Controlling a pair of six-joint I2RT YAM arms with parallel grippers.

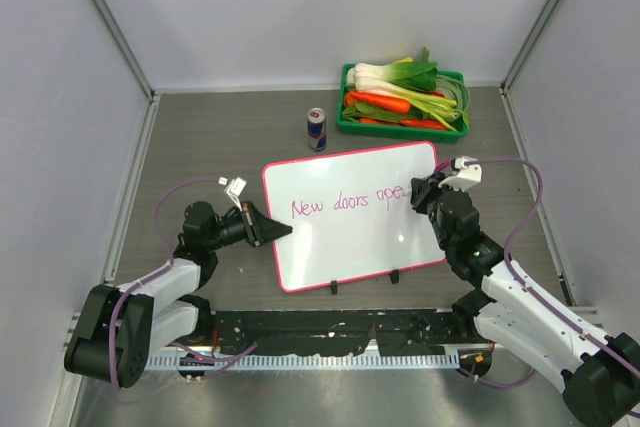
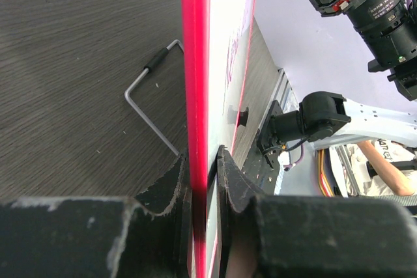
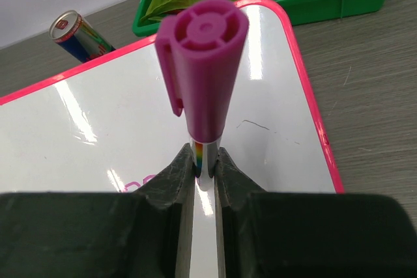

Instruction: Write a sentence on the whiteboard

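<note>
- Whiteboard (image 1: pixel 350 242): mid-table, pink frame, slightly skewed, two black feet (image 1: pixel 333 287) on its near edge.
- Sentence (image 1: pixel 345 203): pink cursive across the whiteboard's upper half. Legible as "New doors open"; the end is hidden behind the right gripper.
- Left gripper (image 1: pixel 285 231): at the whiteboard's left edge. Seen in the left wrist view clenched on the frame, one finger (image 2: pixel 166 190) on each face of the board.
- Wire leg (image 2: pixel 148 86): bent metal, behind the whiteboard on its back side, in the left wrist view only.
- Right gripper (image 1: pixel 427 193): over the whiteboard's right part, at the end of the written line.
- Marker (image 3: pixel 203 63): purple capped end pointing up toward the camera, barrel pinched tight between the right fingers (image 3: pixel 171 180). Tip out of sight below, so contact with the whiteboard cannot be told.
- Can (image 1: pixel 317 129): upright, just beyond the whiteboard's far edge.
- Tray (image 1: pixel 400 131): green, beyond the whiteboard's far right corner, loaded with carrots and leafy greens.
</note>
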